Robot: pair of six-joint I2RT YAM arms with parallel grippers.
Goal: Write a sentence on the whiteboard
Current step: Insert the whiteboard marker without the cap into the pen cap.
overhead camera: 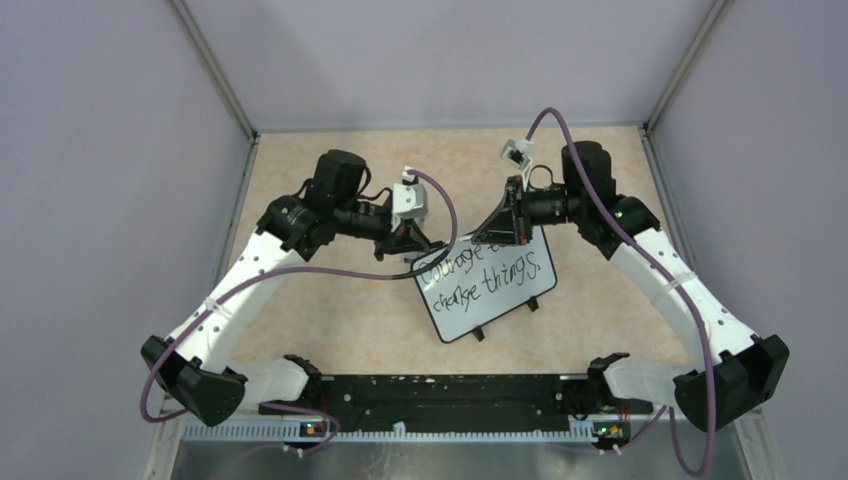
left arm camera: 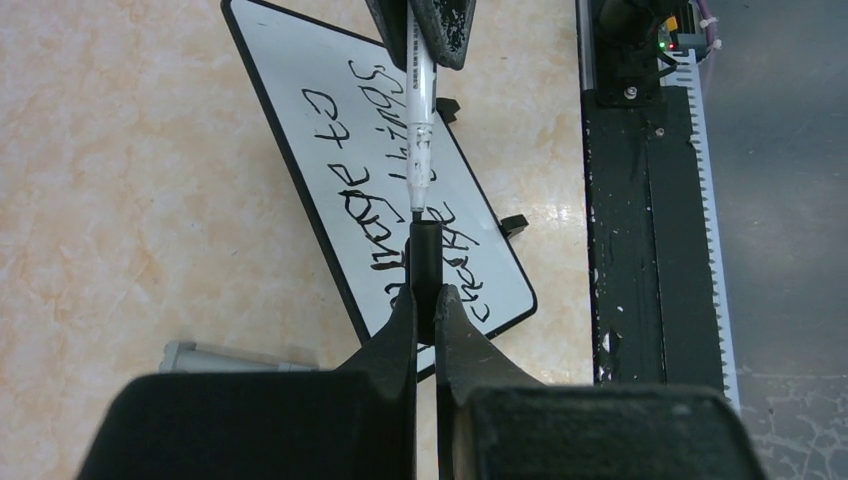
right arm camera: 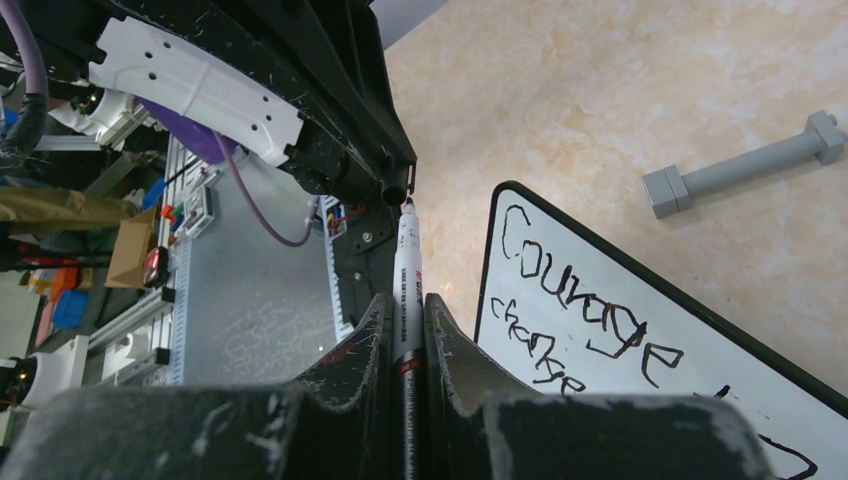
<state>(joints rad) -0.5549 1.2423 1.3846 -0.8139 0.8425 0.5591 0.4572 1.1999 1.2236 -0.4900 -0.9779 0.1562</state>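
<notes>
Top view: the whiteboard [overhead camera: 500, 300] lies skewed on the tabletop [overhead camera: 330, 320] between the arms, with the sentence [overhead camera: 485, 270] "Courage to change things." in two lines. The left pincer [overhead camera: 428, 244] and right pincer [overhead camera: 495, 232] face each other above the board's far edge. Left wrist view: left pincer clenched on a black cap [left arm camera: 425, 270], with the tip of a white marker [left arm camera: 421, 110] at the cap's mouth. Right wrist view: right pincer clenched on the marker barrel; a grey rod [right arm camera: 745, 165] lies on the tabletop near the board.

Bright, even light fills every picture, and the shadows are soft. Up close, the black fingers [left arm camera: 395, 345] look blurry.
</notes>
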